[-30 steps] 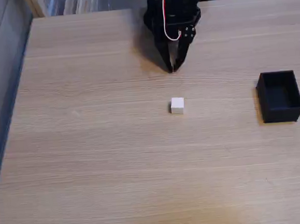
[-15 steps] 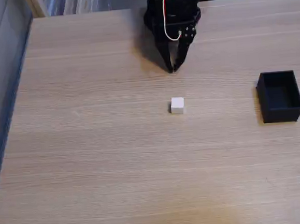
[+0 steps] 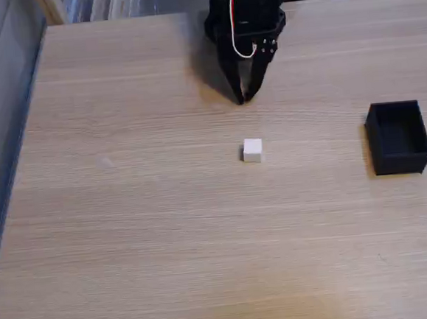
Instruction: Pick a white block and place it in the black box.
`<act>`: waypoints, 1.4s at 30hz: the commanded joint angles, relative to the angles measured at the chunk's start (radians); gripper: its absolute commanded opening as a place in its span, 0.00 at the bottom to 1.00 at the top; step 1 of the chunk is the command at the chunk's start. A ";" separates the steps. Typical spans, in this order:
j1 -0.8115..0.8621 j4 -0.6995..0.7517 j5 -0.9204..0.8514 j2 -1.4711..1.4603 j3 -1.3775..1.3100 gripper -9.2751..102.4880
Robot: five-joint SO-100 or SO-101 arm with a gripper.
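Observation:
A small white block (image 3: 253,150) rests on the wooden table (image 3: 145,231) near the middle of the fixed view. My black gripper (image 3: 244,98) with red and white wires hangs at the table's far side, its tips pointing down and pressed together, shut with nothing in it. It sits well behind the block, apart from it. The black box (image 3: 397,137), open on top, stands at the right side of the table, far from both.
The table's left edge (image 3: 20,145) runs along a grey panelled wall. Cluttered items (image 3: 105,2) lie beyond the far edge. Bare wood stretches between block and box.
The gripper, block and box have not moved.

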 commanded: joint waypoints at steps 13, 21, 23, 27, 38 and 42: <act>-0.135 -0.178 0.117 -0.453 -0.301 0.10; -0.120 -0.376 0.218 -0.787 -0.471 0.22; -0.094 -0.425 0.210 -0.844 -0.480 0.25; -0.011 -0.500 0.161 -0.956 -0.483 0.28; 0.080 -0.597 0.127 -1.161 -0.546 0.30; 0.057 -0.598 0.147 -1.213 -0.601 0.32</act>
